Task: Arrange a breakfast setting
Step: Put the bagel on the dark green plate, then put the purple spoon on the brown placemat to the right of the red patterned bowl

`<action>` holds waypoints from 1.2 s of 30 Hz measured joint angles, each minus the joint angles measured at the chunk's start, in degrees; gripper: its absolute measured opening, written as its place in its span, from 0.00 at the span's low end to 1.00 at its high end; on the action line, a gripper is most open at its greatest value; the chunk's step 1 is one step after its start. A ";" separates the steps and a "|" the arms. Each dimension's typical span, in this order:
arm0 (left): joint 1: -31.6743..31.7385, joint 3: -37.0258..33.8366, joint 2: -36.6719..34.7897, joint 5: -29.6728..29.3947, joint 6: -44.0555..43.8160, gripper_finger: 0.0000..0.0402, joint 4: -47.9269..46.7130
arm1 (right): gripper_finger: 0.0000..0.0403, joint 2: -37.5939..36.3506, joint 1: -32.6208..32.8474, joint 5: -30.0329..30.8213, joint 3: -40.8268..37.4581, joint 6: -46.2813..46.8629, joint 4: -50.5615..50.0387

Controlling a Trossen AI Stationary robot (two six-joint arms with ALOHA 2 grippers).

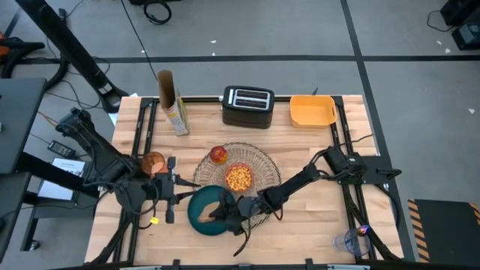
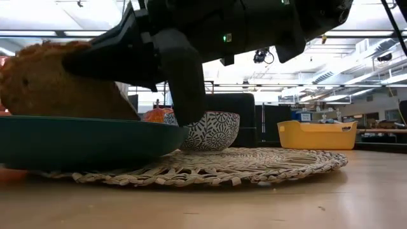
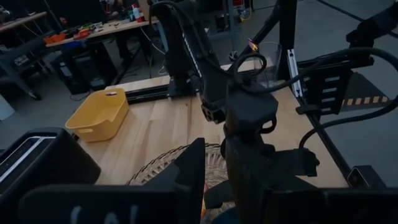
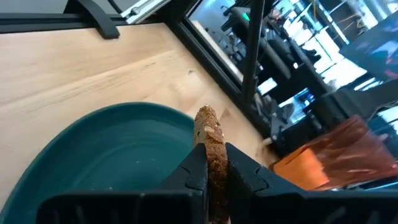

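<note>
Toast slice [image 4: 213, 144] pinched edgewise in right claw [image 4: 216, 169], over teal plate [image 4: 112, 149].

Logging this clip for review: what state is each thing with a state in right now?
toast slice: on edge over the plate, pinched by the right gripper.
dark teal plate: on the placemat's edge, no food lying flat on it.
small bowl: upright on the woven placemat, filled.
apple: resting on the placemat.
toaster: slots empty.
yellow bin: empty.
left gripper: beside the plate, holding nothing visible.
</note>
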 joint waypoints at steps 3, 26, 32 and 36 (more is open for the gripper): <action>0.00 0.01 0.00 0.00 -0.07 0.18 0.02 | 0.11 0.00 -0.18 0.10 0.00 1.55 -0.07; -0.13 -0.01 0.02 0.04 -1.62 0.18 -0.42 | 0.38 -0.02 -0.35 -1.38 0.02 17.83 -4.83; -0.11 -0.01 0.02 0.04 -1.64 0.18 -0.75 | 0.40 -0.02 0.24 -3.78 0.02 24.52 -6.50; -0.13 -0.01 0.02 0.04 -2.71 0.18 -0.94 | 0.40 -1.74 1.16 -4.88 0.02 26.12 -7.35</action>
